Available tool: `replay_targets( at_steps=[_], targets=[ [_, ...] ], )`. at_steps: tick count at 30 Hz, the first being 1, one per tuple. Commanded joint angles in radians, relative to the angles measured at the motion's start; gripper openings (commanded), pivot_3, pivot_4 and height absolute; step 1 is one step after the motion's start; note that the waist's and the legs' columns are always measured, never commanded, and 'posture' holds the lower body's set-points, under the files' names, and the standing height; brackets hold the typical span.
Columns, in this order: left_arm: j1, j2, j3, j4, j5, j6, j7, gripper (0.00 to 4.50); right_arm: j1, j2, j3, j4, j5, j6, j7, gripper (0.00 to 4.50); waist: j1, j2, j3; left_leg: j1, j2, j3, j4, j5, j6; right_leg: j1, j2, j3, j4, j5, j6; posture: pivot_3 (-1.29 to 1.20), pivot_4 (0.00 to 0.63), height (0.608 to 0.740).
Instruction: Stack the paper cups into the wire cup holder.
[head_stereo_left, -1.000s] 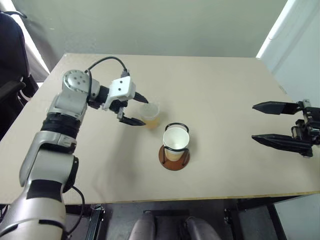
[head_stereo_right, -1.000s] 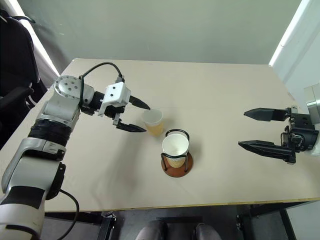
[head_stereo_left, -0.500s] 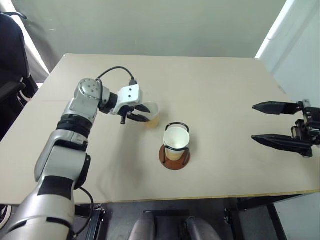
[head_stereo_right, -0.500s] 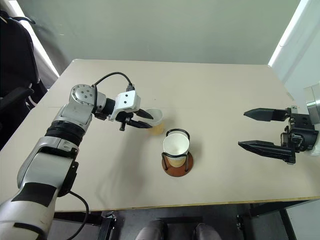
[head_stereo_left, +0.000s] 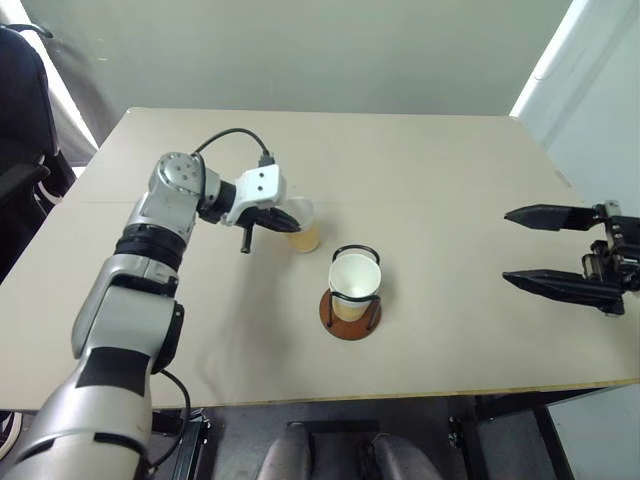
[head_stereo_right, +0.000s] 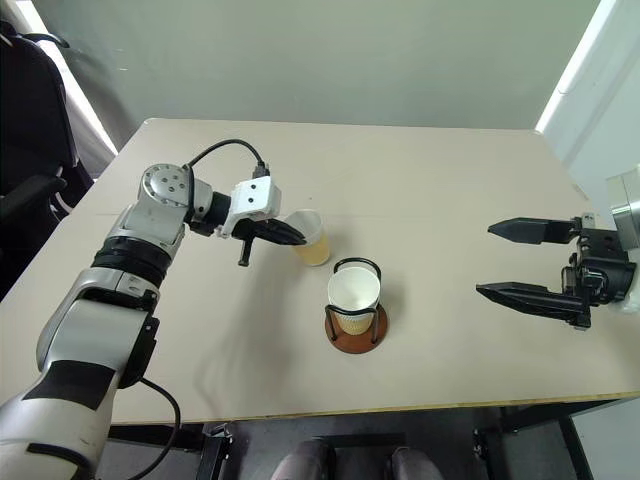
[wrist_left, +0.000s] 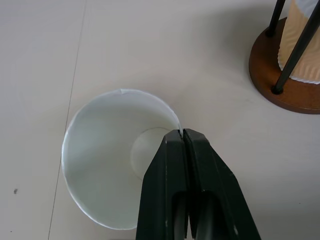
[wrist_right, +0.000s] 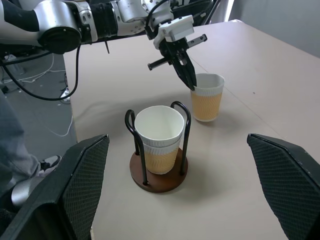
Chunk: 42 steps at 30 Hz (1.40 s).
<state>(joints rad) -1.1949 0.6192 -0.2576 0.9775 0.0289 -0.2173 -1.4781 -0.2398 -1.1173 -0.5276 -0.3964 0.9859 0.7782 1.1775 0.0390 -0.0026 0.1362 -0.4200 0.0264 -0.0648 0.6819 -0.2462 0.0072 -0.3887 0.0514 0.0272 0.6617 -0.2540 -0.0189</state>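
Left gripper (head_stereo_left: 285, 222): pressed together on the near rim of a loose paper cup, one finger inside the wall and one outside, pointing down and toward the robot's right.
Held cup (head_stereo_left: 303, 228): upright on the table (head_stereo_left: 440, 180), tan-yellow wall, white inside, mouth squeezed slightly out of round at the pinch in the left wrist view; just beside the wire cup holder, on its far left side, not touching it.
Wire cup holder (head_stereo_right: 353, 332): round reddish-brown base near the middle of the table toward the front edge, two dark wire loops rising from it.
Cups in holder (head_stereo_right: 353, 295): stacked upright between the loops, white rim of the top one about level with the loop tops; lower edge of an outer cup visible partway down the wall in the right wrist view; how many are nested cannot be told.
Right gripper (head_stereo_left: 560, 250): spread wide, both black fingers pointing toward the robot's left, hovering near the table's right edge, well apart from the cups, holding nothing.
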Motion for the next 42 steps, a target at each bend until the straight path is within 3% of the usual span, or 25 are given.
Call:
replay_targets(
  at_steps=[1,3,9,12,16,19,42],
  targets=[
    [-0.083,0.035,0.077,-0.159,-0.128,0.11,-0.119,0.04,-0.016,-0.017,-0.027,0.001,-0.005,-0.019,0.003,4.5,0.0,0.0,0.0,0.0,0.0,0.0,0.0,0.0,0.0,0.0,0.0,0.0,0.0,0.0,0.0,0.0,0.15,0.74],
    [-0.105,0.069,0.068,-0.27,-0.23,0.189,-0.136,0.04,-0.017,-0.019,-0.026,0.004,-0.008,-0.021,0.005,4.5,0.001,0.0,0.0,-0.002,0.0,0.0,0.0,0.0,0.0,-0.002,0.0,0.0,0.0,0.0,0.0,0.0,0.15,0.74],
    [-0.137,0.221,0.022,-0.77,-0.714,0.455,-0.136,0.04,-0.023,-0.021,-0.022,0.013,-0.019,-0.028,0.007,4.5,-0.006,0.001,0.0,-0.003,-0.004,0.002,0.0,0.002,-0.005,-0.003,-0.001,0.003,-0.001,-0.003,0.005,0.0,0.15,0.74],
    [-0.101,0.279,-0.035,-0.901,-0.827,0.496,-0.136,0.04,-0.03,-0.018,-0.015,0.014,-0.022,-0.03,0.004,4.5,-0.006,0.002,-0.001,-0.001,-0.006,0.002,0.0,0.001,-0.004,-0.001,-0.003,0.004,-0.001,-0.003,0.006,0.0,0.15,0.74],
    [-0.049,0.368,-0.211,-0.94,-0.758,0.393,-0.136,0.04,-0.02,-0.015,-0.027,0.008,-0.024,-0.031,0.004,4.5,-0.008,0.004,-0.001,0.003,-0.005,0.002,0.0,-0.002,0.004,0.001,-0.004,0.005,0.001,-0.003,0.006,0.0,0.15,0.74],
    [-0.057,0.369,-0.257,-0.908,-0.733,0.347,-0.136,0.04,-0.01,-0.014,-0.039,0.005,-0.024,-0.028,0.004,4.5,-0.008,0.003,-0.001,0.003,-0.005,0.0,0.0,-0.003,0.005,0.0,-0.004,0.004,0.003,-0.001,0.003,0.0,0.15,0.74],
    [-0.057,0.317,-0.347,-0.839,-0.627,0.248,-0.136,0.04,0.03,-0.009,-0.077,-0.025,-0.012,-0.014,-0.012,4.5,-0.011,0.004,0.0,0.001,-0.005,0.0,-0.001,-0.001,0.007,0.0,-0.004,0.004,-0.001,0.005,0.002,0.0,0.15,0.74]
  ],
)
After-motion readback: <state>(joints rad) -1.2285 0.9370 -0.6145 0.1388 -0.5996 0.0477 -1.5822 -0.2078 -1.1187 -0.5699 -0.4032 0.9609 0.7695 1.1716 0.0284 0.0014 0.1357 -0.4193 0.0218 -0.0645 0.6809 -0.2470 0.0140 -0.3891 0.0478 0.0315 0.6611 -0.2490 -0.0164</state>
